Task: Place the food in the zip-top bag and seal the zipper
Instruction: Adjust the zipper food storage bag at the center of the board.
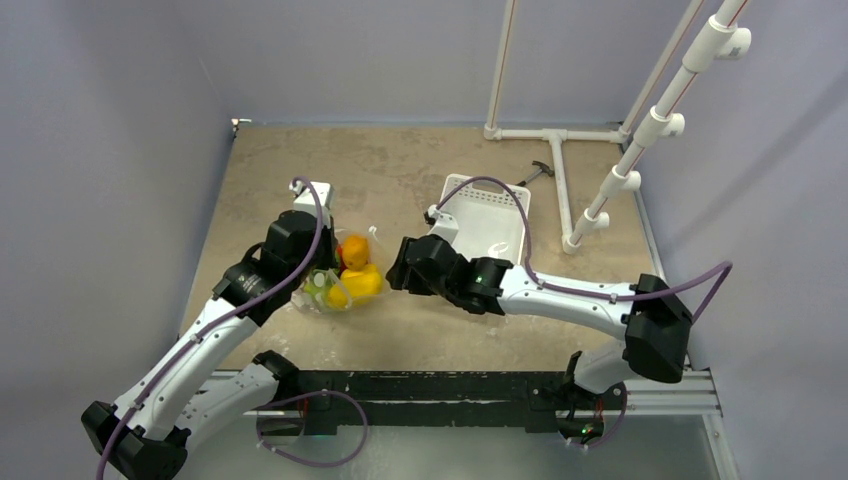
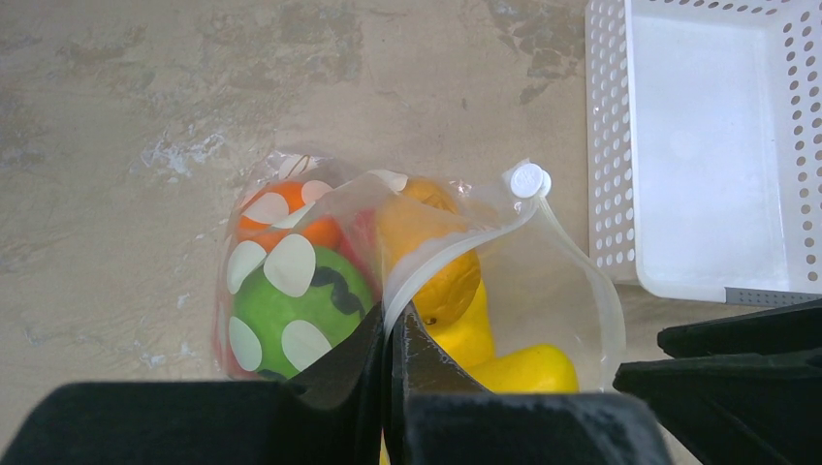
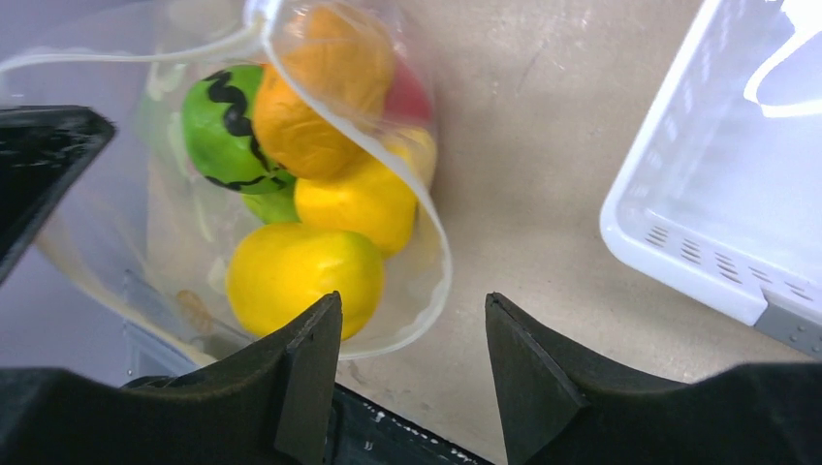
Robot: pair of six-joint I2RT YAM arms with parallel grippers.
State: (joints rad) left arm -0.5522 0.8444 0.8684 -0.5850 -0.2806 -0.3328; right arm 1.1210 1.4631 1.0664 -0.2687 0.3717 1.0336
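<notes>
From my remote station I saw the left tool (image 2: 393,327) pressed together on the zipper (image 2: 456,247), pinching that pale strip at the near edge of the zip-top bag (image 2: 567,291). The bag lay on the counter (image 2: 145,97) between the two arms, its mouth gaping in a loop, with a small white round tab (image 2: 529,181) at the far end of the strip. The food (image 1: 352,278) sat inside the bag: a dark-striped green piece (image 2: 300,300), an orange piece (image 3: 305,126), two yellow pieces (image 3: 302,281) and a bit of red (image 3: 409,97) behind them. The right tool (image 3: 412,308) was spread wide, well above the counter just beside the bag's rim and holding nothing. The white basket (image 2: 606,145) stood near the bag on its right, apart from it.
</notes>
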